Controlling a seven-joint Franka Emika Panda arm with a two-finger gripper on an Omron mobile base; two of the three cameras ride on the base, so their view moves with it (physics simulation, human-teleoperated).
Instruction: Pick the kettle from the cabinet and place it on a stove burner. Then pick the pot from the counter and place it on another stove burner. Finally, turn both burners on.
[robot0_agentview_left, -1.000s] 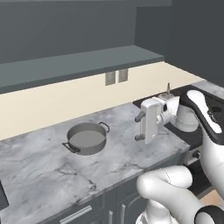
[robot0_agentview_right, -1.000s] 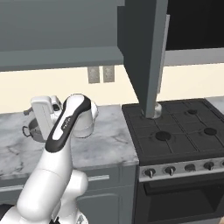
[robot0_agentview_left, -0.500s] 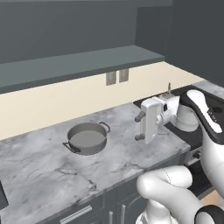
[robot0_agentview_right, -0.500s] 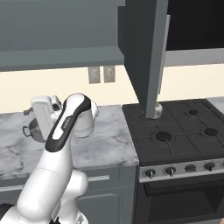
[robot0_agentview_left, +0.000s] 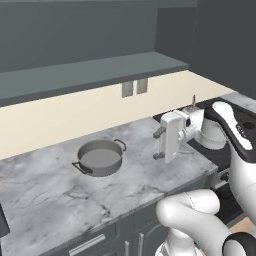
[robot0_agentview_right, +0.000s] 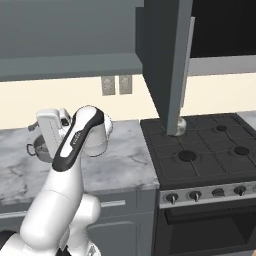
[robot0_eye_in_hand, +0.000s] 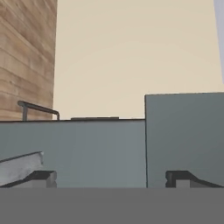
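Observation:
The wide grey pot (robot0_agentview_left: 100, 158) sits on the marble counter (robot0_agentview_left: 50, 200) with nothing in it. My gripper (robot0_agentview_left: 159, 145) hovers above the counter to the pot's right, fingers pointing sideways and well apart, nothing between them. In the hand view the gripper (robot0_eye_in_hand: 109, 179) is open too, its dark fingertips (robot0_eye_in_hand: 41, 177) far apart. The silver kettle (robot0_agentview_right: 176, 127) stands on the back left burner of the black cooktop (robot0_agentview_right: 210, 162), half hidden by the open cabinet door (robot0_agentview_right: 167, 60). From the right base view the pot (robot0_agentview_right: 40, 150) peeks out behind my arm.
The open door with its pale bar handle (robot0_agentview_right: 187, 75) hangs over the stove's left edge. Front knobs (robot0_agentview_right: 195, 196) line the cooktop. Free burners lie at the front left (robot0_agentview_right: 187, 156) and right (robot0_agentview_right: 241, 150). Wall sockets (robot0_agentview_left: 135, 88) sit behind the counter.

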